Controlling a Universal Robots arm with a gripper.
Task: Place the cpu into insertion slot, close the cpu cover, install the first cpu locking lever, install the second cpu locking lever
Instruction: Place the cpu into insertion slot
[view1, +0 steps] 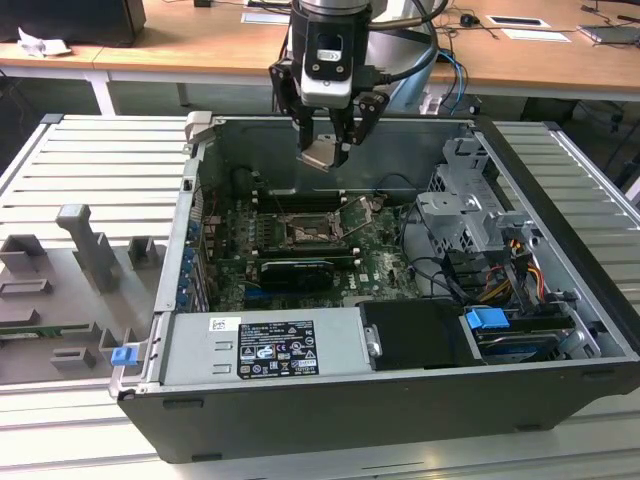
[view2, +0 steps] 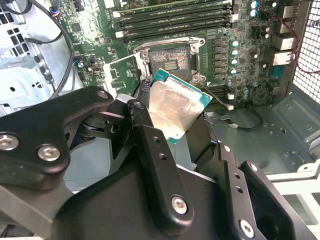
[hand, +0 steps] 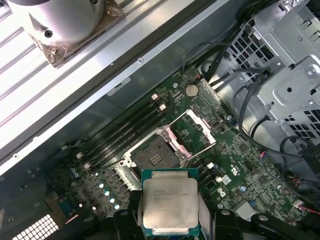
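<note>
Evidently the first step is in hand, with nothing seated yet. In the exterior view the gripper (view1: 325, 150) is seen above the open computer case (view1: 330, 420). Its jaws are closed on the cpu (view1: 322, 156), which is held tilted and well above the insertion slot (view1: 303, 232) on the green board (view1: 375, 262).

In the second wrist view the cpu (view2: 175, 107) is clamped by opposite edges between the black fingers (view2: 147, 145), its silvery face slanted. The insertion slot (view2: 170, 60) lies bare beyond it, apart from it.

In the first wrist view the cpu (hand: 169, 202) is shown apart from the insertion slot (hand: 152, 156), not over it. The cpu cover (hand: 173, 140) is seen swung open beside it, so the way in is judged clear.

Seating, it is judged, calls for the cpu to be centred over the insertion slot, levelled, squared with the metal frame and lowered gently. A skewed descent could harm the contacts.
</note>
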